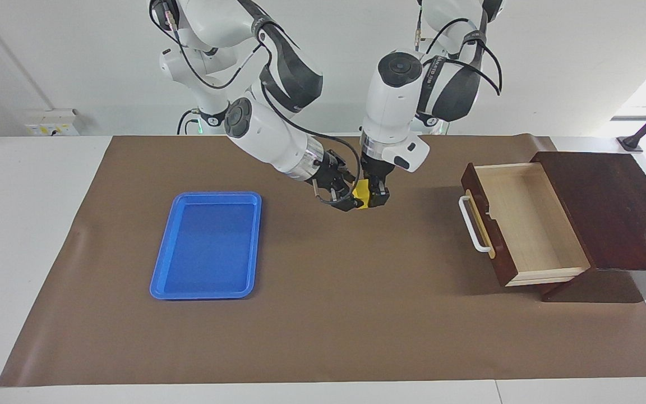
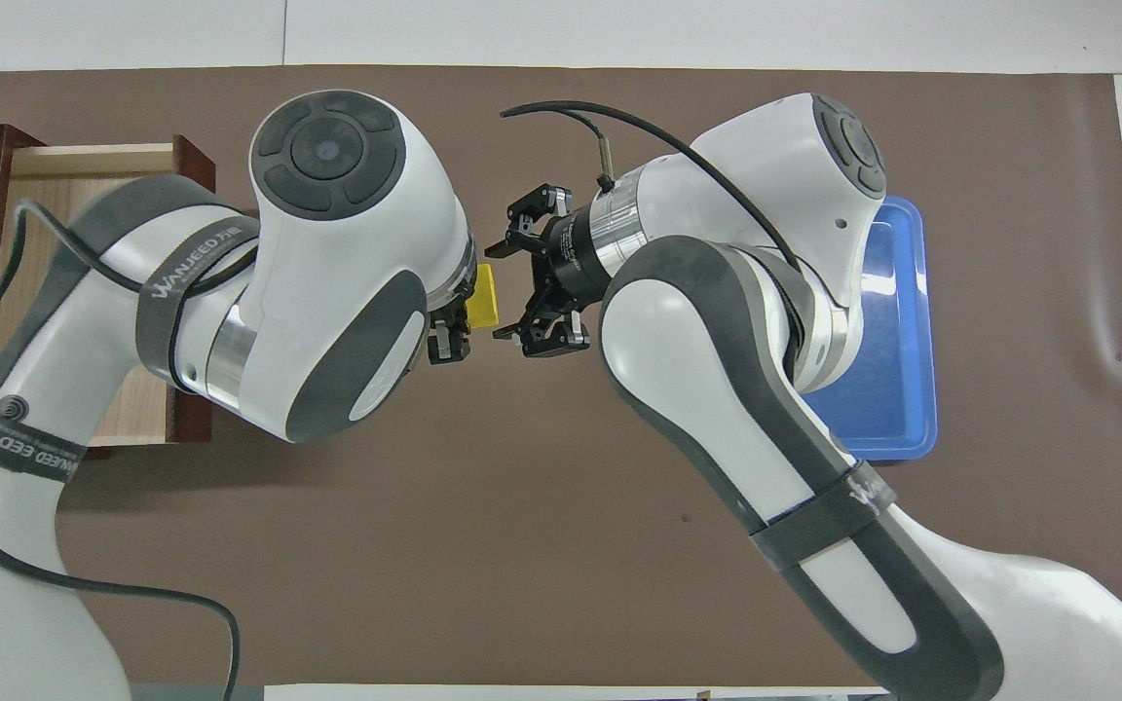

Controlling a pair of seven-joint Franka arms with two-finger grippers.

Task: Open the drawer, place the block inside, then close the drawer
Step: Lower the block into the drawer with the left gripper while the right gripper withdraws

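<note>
Two hands meet mid-frame over the table, passing the block (image 1: 360,193).
Left hand (image 1: 372,197) grips it; right hand (image 1: 338,196) spread open. Next: carry it to the open drawer (image 1: 525,224).

1 high camera faces the robots across the brown mat (image 1: 323,314); 1 looks steeply down above them.

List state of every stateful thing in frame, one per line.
drawer: pulled open, nothing inside
block: off the table, clamped in the left tool, over the brown mat
left tool: shut on the block
right tool: open beside the block
blue tray: flat on the mat, nothing in it
</note>
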